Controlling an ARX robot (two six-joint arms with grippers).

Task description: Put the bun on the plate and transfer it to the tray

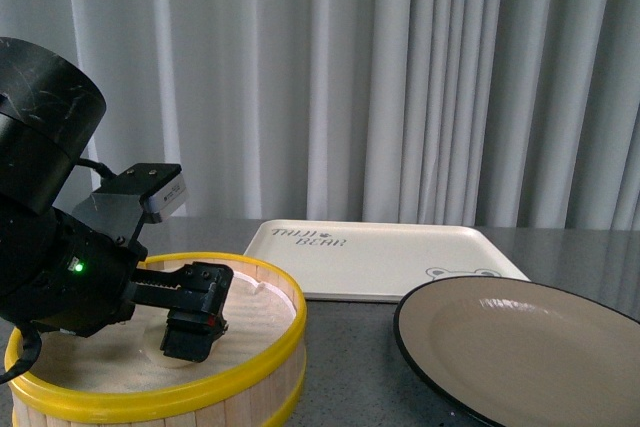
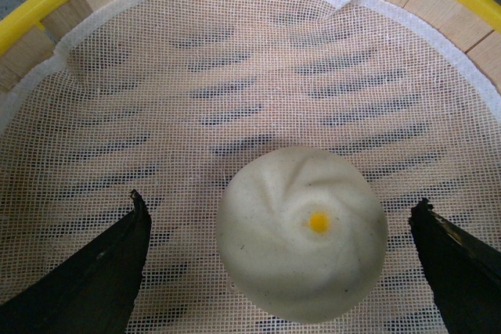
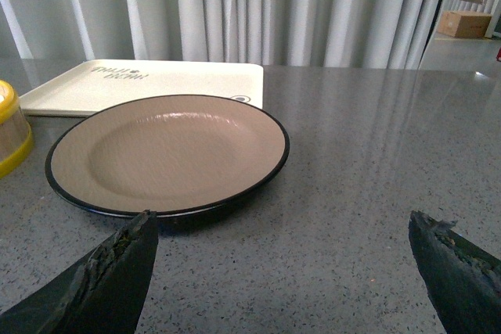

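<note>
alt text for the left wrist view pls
A cream-white bun with a swirled top and yellow dot sits on white mesh inside a yellow-rimmed wooden steamer basket. The left arm's black jaws stand open, one on each side, not touching it.

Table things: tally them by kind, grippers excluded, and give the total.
Bun: 1
Steamer basket: 1
Mesh liner: 1
Plate: 1
Tray: 1
Total: 5
</note>
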